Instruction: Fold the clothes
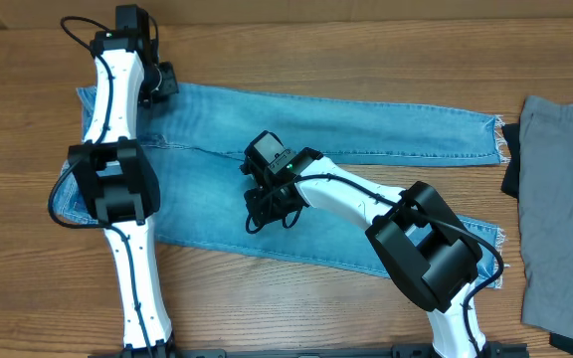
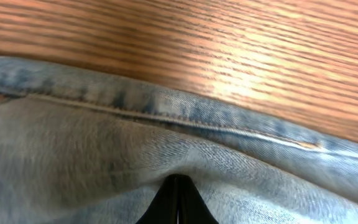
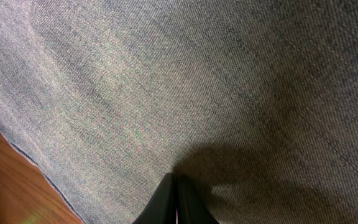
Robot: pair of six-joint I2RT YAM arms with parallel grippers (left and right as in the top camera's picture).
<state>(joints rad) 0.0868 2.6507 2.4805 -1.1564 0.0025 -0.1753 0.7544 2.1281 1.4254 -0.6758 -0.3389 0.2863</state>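
Note:
The clothes point(image 1: 366, 129) are light blue jeans spread flat on the wooden table point(image 1: 316, 50), waist at the left and both legs running right to frayed whitish hems. My left gripper point(image 1: 163, 84) is at the jeans' far edge near the waist. In the left wrist view it point(image 2: 179, 182) is shut, with the denim point(image 2: 73, 137) puckered up round its tips just inside the side seam. My right gripper point(image 1: 265, 207) is over the near leg by the crotch. In the right wrist view it point(image 3: 174, 178) is shut, tips down on flat denim point(image 3: 197, 81), with no fold visible between them.
A grey garment point(image 1: 560, 199) lies at the table's right edge, with a dark piece point(image 1: 511, 159) beside it close to the hem of the far leg. Bare wood shows beyond the jeans' edge point(image 2: 229, 43) and at the near leg's border point(image 3: 5, 193).

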